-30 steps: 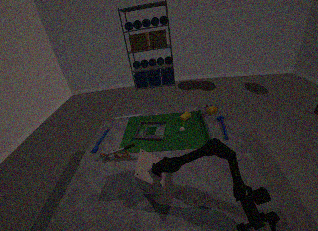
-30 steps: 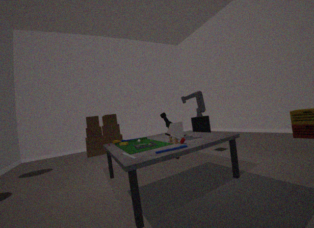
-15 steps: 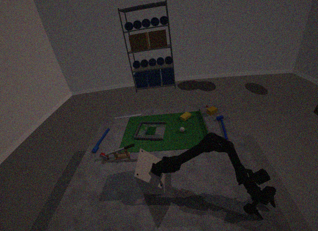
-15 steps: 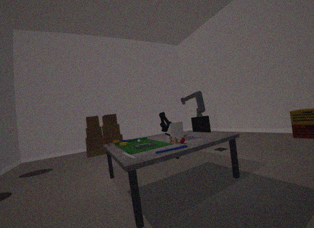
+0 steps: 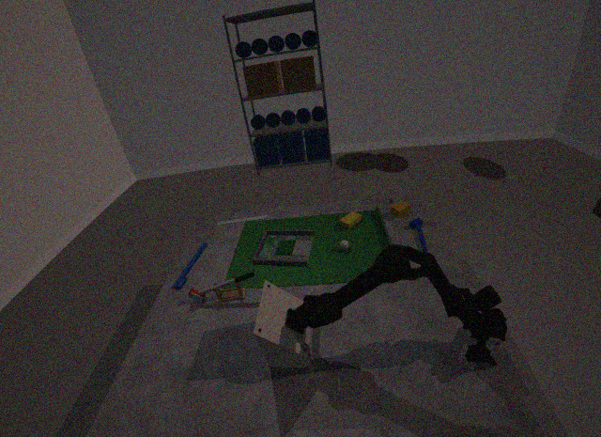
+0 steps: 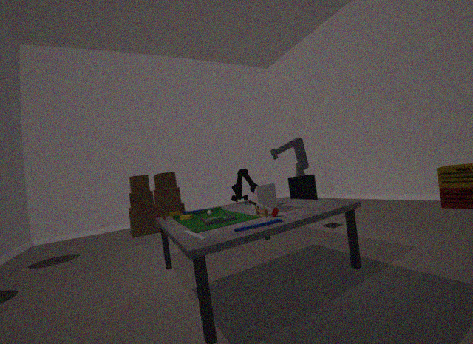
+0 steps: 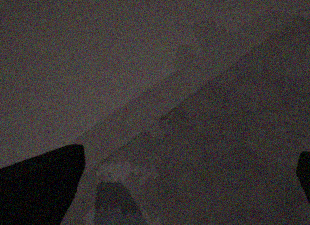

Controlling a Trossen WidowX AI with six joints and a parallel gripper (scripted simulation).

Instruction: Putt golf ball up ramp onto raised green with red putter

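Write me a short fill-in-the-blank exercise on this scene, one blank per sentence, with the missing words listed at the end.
1. The golf ball rests on the ____ mat.
2. The red putter lies on the table, not in the hand, whose fingers stand ____.
3. On the mat's far corner near the ball sits a ____ block.
4. Off the mat's edge, beyond the putter, lies a long ____ bar.

Missing words: green; open; yellow; blue
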